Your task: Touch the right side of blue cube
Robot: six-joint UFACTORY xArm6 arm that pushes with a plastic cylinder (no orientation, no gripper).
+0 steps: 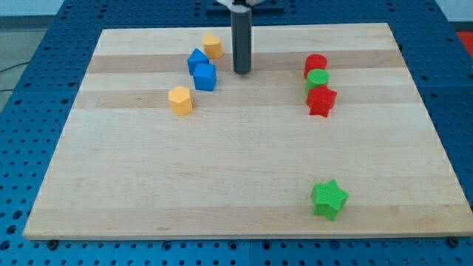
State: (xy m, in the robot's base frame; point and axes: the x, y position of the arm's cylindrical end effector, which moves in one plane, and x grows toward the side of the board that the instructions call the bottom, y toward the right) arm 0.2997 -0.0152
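The blue cube sits on the wooden board at the upper left of centre. A second blue block, house-like in shape, touches it at the upper left. My rod comes down from the view's top, and my tip rests on the board a short way to the right of the blue cube, with a small gap between them.
A yellow block lies above the blue pair and a yellow hexagonal block lies below left. At the right, a red cylinder, a green cylinder and a red star stand in a line on the board. A green star lies lower right.
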